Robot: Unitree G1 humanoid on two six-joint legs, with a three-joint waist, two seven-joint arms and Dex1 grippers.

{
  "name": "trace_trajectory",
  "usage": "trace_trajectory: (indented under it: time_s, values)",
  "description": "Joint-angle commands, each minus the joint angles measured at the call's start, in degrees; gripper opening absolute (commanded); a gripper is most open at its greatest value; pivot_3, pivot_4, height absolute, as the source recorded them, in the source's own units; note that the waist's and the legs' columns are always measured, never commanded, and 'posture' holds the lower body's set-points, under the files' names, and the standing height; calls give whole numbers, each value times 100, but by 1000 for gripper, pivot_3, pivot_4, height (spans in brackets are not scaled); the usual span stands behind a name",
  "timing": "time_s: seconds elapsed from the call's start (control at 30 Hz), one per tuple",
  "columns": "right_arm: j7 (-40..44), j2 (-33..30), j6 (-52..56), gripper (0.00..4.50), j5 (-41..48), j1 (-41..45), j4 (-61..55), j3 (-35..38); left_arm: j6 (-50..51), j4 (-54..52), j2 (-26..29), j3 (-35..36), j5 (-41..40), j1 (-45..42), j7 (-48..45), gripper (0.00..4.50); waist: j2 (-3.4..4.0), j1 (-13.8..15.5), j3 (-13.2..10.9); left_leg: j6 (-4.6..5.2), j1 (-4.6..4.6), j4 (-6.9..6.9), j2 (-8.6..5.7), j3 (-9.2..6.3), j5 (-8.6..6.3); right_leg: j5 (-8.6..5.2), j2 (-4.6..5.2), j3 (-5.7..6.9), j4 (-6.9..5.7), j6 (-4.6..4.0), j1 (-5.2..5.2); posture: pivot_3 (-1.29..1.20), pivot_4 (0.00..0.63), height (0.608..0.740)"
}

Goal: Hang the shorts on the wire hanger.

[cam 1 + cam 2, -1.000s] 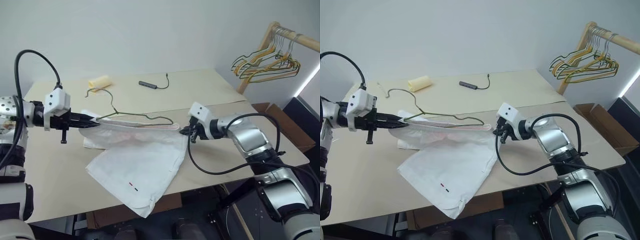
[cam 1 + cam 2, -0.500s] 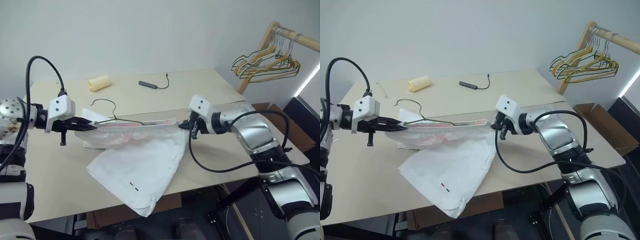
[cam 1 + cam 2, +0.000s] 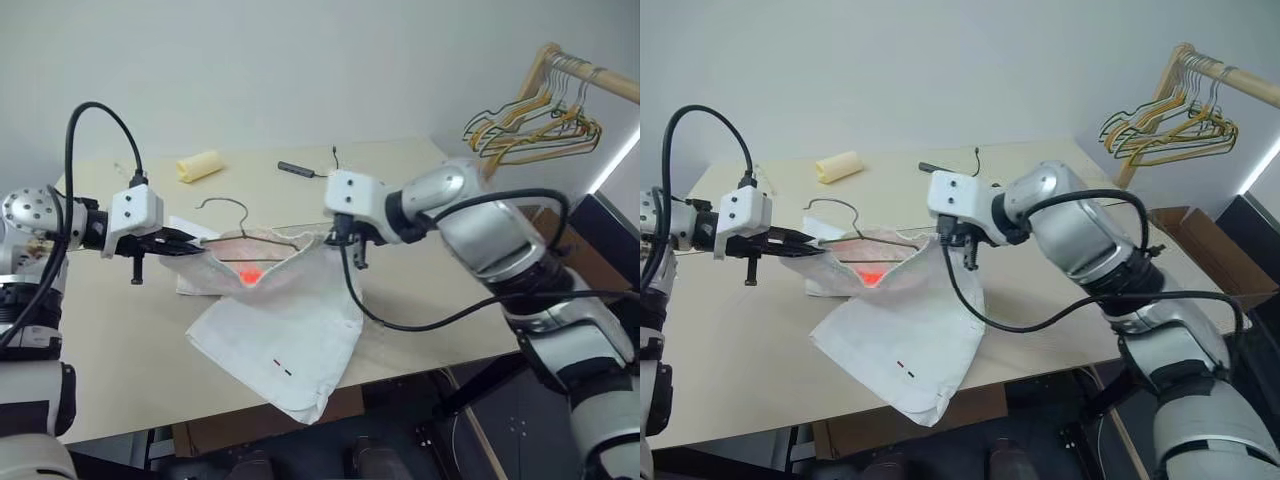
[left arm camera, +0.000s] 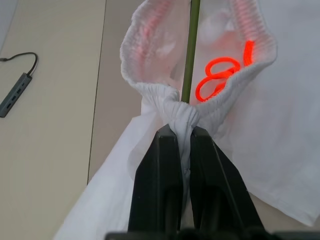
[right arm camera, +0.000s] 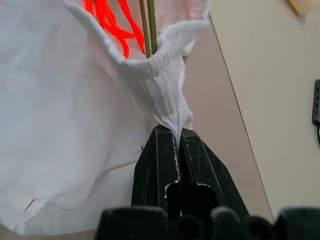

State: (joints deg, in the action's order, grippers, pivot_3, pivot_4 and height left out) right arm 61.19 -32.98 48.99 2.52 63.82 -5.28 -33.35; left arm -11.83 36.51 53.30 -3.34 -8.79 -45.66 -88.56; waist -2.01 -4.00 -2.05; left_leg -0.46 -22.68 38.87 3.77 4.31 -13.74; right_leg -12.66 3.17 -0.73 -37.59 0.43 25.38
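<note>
Left tool (image 4: 181, 137): pressed together on a bunched fold of the waistband at the left end of the shorts, holding that end above the desk.
Right tool (image 5: 179, 137): pinching the opposite end of the waistband, lifted over the middle of the desk, black fingers pressed tight on the gathered cloth.
Shorts (image 3: 290, 325): white, waistband held up and spread into an open mouth between the two tools; the legs trail down onto the desk, the lower hem hanging past the near edge. A small red-and-black mark sits near that hem, and a bright orange-red loop shows inside the waist opening.
Wire hanger (image 3: 240, 218): thin dark wire; its curved hook rises just behind the waistband on the far side, and wire runs into the open waist, seemingly inside the cloth, though how far is hard to tell.
Desk (image 3: 420, 170): pale beige top.
Yellow roll (image 3: 198, 165): far left of the desk, well apart from the shorts.
Black cable with dark stick (image 3: 300, 168): far middle of the desk.
Rack (image 3: 570, 70): wooden, far right, carrying bunched yellow and green hangers (image 3: 530, 125).
</note>
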Motion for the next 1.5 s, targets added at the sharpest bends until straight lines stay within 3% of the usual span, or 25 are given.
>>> trace_trajectory:
  time_s: [0.03, 0.27, 0.37, 0.6, 1.07, 1.17, 1.4, 1.47, 1.5]
  values:
    - [-36, 131, -45, 46, -115, 223, 158, 94, 16, -235, 86, 164, -127, -59, -56, 0, 0, 0, 0, 0, -1, 1, 0, 0, 0, 0, 0, 0, 0, 0, 0, -31, 0, 740]
    - [-186, 364, -451, 46, -301, 145, 390, 178, 72, -293, 24, 259, -235, 42, 21, 0, 0, 0, 0, 0, -1, 1, -1, -1, 0, 3, 0, 0, -2, -4, 2, -29, 0, 740]
    - [-128, 291, -773, 742, -302, 16, 333, 217, 16, -261, 21, 250, -169, 51, 55, 0, 0, 0, 0, 0, -2, 1, -1, -1, 0, 3, 0, 0, -1, -4, 2, -29, 0, 740]
    - [148, 237, -1182, 3144, -109, -350, 142, 315, 49, -240, -122, 329, -328, 53, -7, 0, -1, 2, 1, 0, -2, 3, -1, -1, 0, 2, 0, 1, -2, -3, -1, -29, 0, 740]
    - [-35, 604, -728, 3144, 176, -505, 823, 840, 166, -432, -106, 426, -467, 184, -190, 0, -1, -1, 1, 0, -2, 3, -1, -2, 0, 3, 0, 1, -1, -5, -1, -27, 0, 740]
    - [40, 604, -690, 2619, 276, -568, 807, 871, 216, -506, -132, 450, -561, 213, -288, 0, -1, -1, 1, 0, -2, 3, -1, -2, 0, 3, -1, 1, -3, -5, -1, -28, 0, 740]
    - [100, 616, -795, 322, 362, -677, 646, 824, 283, -623, -148, 450, -655, 240, -325, 0, -1, -5, 1, 0, -2, 3, -1, -3, 0, 3, -1, 0, -2, -5, 0, -29, 0, 740]
    - [83, 616, -800, 82, 357, -708, 597, 828, 241, -574, -150, 437, -599, 244, -311, 0, -1, -3, 1, 0, -1, 3, -1, -3, 0, 3, -1, 0, -3, -5, -1, -31, 0, 740]
    - [80, 597, -830, 82, 341, -747, 568, 822, 158, -485, -178, 424, -496, 230, -174, 331, -1, -3, 1, 0, -2, 3, -1, -3, 0, 3, -1, 1, -3, -5, -1, -32, 0, 740]
